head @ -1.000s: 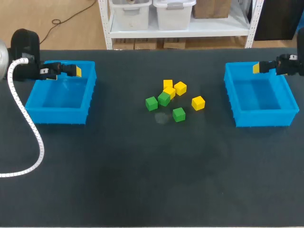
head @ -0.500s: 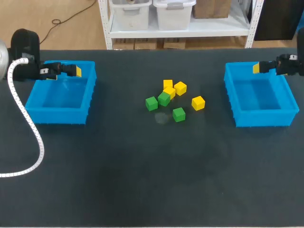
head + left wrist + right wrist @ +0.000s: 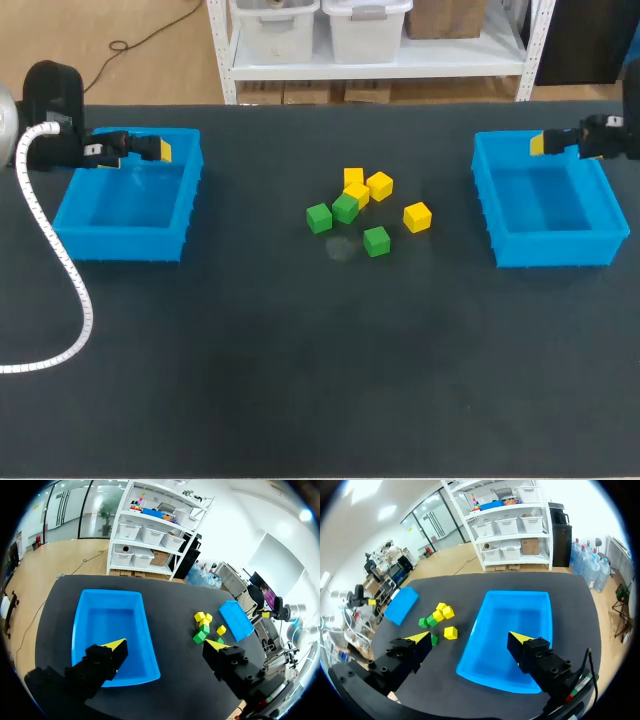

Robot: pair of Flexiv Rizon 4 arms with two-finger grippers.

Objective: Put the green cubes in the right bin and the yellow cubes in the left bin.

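Nearest the camera, the left arm's white ribbed hose (image 3: 63,262) is trailing across the left side of the dark table (image 3: 300,400); further in, at the table's middle, the 7 cubes are lying in a loose group, all of them outside the bins; the front green cube (image 3: 376,241) is sitting closest and apart from the others, with a pale smudge (image 3: 341,249) on the surface just beside it; a little behind, the lone yellow cube (image 3: 417,216) is standing off to the right, and the left green cube (image 3: 319,217) is sitting at the group's left edge; the middle green cube (image 3: 345,208) is lying just beside that one and right against the near yellow cube (image 3: 357,194), though I cannot tell whether the 2 are touching; the right yellow cube (image 3: 379,185) and the far yellow cube (image 3: 353,178) are crowding close at the back of the group; well apart from the cubes, 1 on either side, the blue left bin (image 3: 125,205) and the blue right bin (image 3: 550,205) are sitting at about the same depth; the left gripper (image 3: 167,644) is hanging over the far end of the left bin, its fingers spread wide and gripping nothing; the right gripper (image 3: 469,636) is hanging over the far end of the right bin, likewise released, with nothing between its yellow tips; in each wrist view the gripper's own bin is lying under and ahead of the fingers, with the cubes off to the side of it.
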